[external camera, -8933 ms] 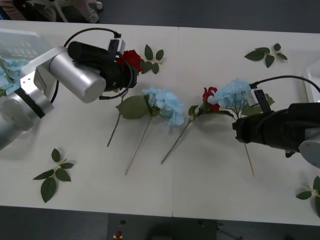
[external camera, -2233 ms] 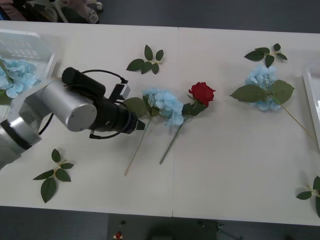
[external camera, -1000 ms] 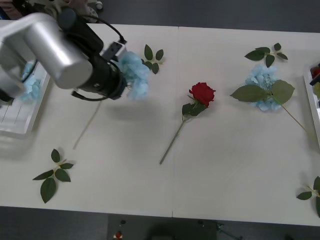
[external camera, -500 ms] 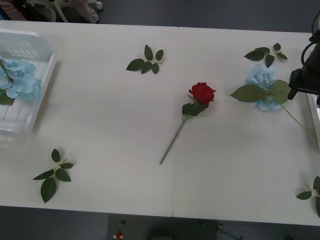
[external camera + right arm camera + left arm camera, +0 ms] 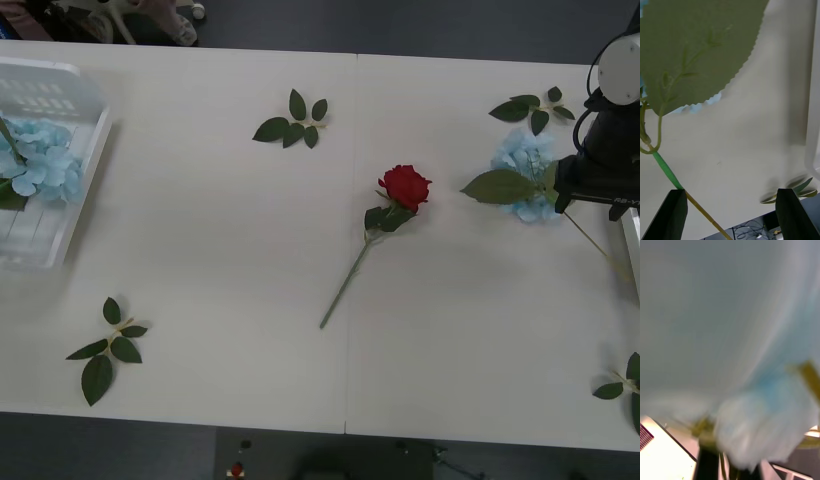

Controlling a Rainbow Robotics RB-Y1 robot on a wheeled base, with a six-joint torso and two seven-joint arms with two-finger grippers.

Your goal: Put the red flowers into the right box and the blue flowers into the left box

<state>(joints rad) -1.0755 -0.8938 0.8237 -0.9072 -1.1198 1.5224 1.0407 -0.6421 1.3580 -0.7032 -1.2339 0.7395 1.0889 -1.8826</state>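
Sorting half done: pale sky-blue flower puffs (image 5: 40, 160) lie in the white translucent left box (image 5: 88, 165) at the bench's left edge — one long-stemmed red rose (image 5: 404, 186) mid-bench and one blue puff (image 5: 525, 160) near the right edge remain, the right hand (image 5: 730, 213) spread over its stem; the left hand has a blue puff at its fingers, but whether they are open or closed cannot be told.

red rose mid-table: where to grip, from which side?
Judging from its pose, grip the red rose on the bare stem below the leaves, coming straight down with the jaws across the stem. It lies flat on the table, with nothing close beside that stretch.
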